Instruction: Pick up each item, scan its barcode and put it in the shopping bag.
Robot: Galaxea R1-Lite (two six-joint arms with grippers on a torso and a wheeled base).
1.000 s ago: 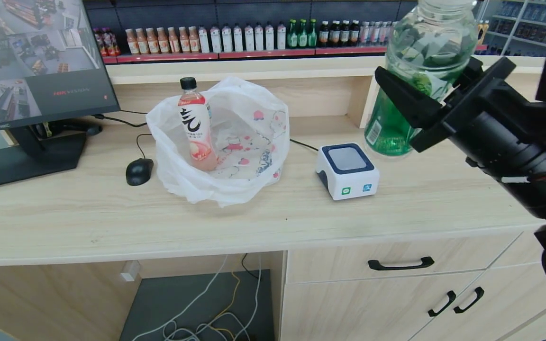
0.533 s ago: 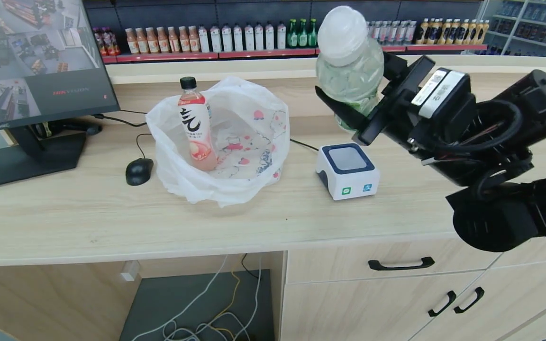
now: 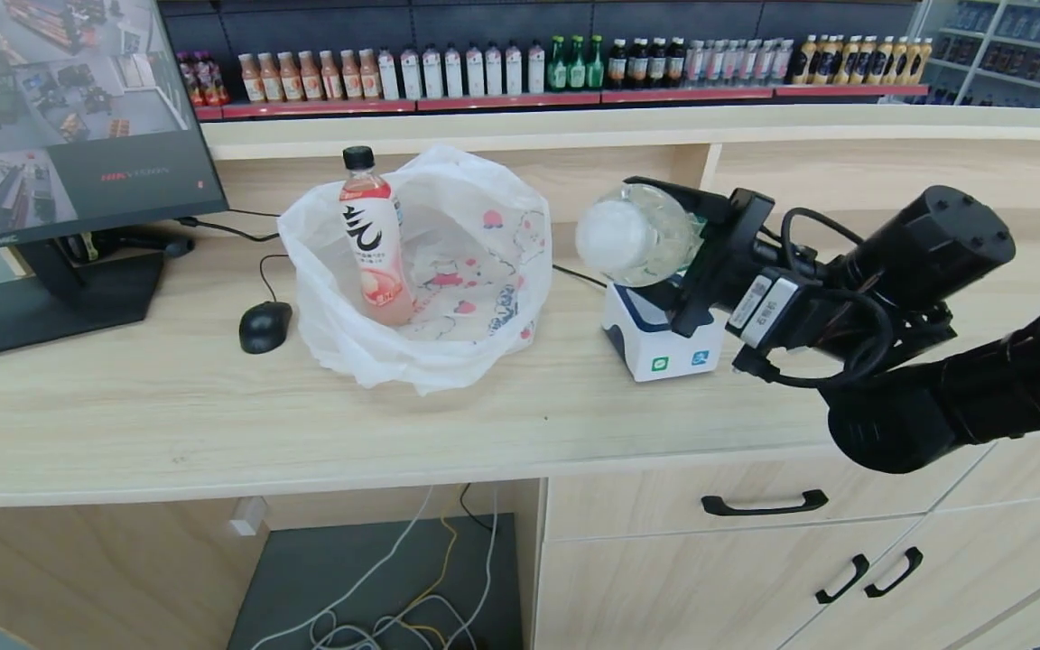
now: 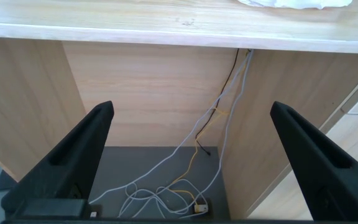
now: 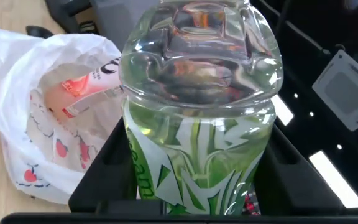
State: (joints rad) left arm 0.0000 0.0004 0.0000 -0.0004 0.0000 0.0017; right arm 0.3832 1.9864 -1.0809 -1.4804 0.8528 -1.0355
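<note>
1. Light wood checkout counter [image 3: 168,424]: carries the scanner and every item below except the two grippers and the clear bottle.
2. Black flat monitor on a black stand [image 3: 60,117]: far left of the scanner, at the counter's back.
3. White plastic shopping bag with pink prints [image 3: 484,217]: mouth open, just left of the scanner, apart from it.
4. Right gripper [image 3: 678,253]: directly above the scanner, fingers clamped on the clear bottle.
5. Left gripper [image 4: 191,112]: lower than the scanner, facing the open space beneath the counter's front edge; fingers spread wide, nothing between them.
6. Clear plastic bottle with a green-and-white label [image 3: 628,236]: held on its side over the scanner's top, one rounded pale end pointing toward the bag. That end is probably the cap, though the view is poor.
7. White box scanner with a dark blue top frame [image 3: 664,348]: partly covered by the bottle and gripper.
8. Pink drink bottle with a black cap [image 3: 376,244]: standing in the bag, left of the scanner.
9. Black computer mouse [image 3: 264,327]: left of the scanner, beyond the bag.
</note>
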